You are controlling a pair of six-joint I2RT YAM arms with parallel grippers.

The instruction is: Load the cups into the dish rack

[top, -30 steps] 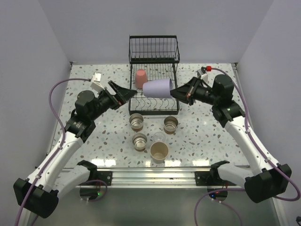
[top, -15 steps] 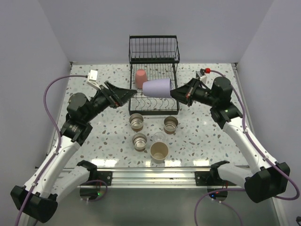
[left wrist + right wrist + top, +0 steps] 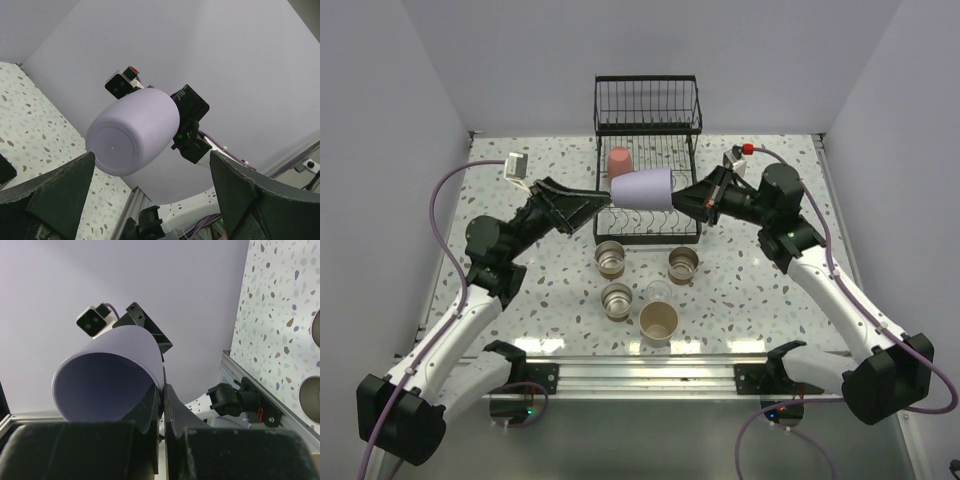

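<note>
My right gripper (image 3: 688, 197) is shut on the rim of the lavender cup (image 3: 642, 189) and holds it on its side in the air above the black wire dish rack (image 3: 649, 135). The cup's open mouth shows in the right wrist view (image 3: 107, 374), pinched at my gripper (image 3: 162, 390). My left gripper (image 3: 602, 197) is open, its fingertips close to the cup's base, which faces the left wrist view (image 3: 131, 131). A coral-pink cup (image 3: 619, 162) stands upside down on the rack's tray. Three brown cups (image 3: 610, 257) (image 3: 683, 263) (image 3: 617, 300), a clear cup (image 3: 658, 291) and a beige cup (image 3: 658, 321) stand on the table.
The rack's upright basket (image 3: 648, 104) stands at the back against the wall. A metal rail (image 3: 650, 372) runs along the near table edge between the arm bases. Purple cables loop beside both arms.
The right gripper has carried the lavender cup slightly left. The left gripper has moved right toward the cup's base, its wrist raised.
</note>
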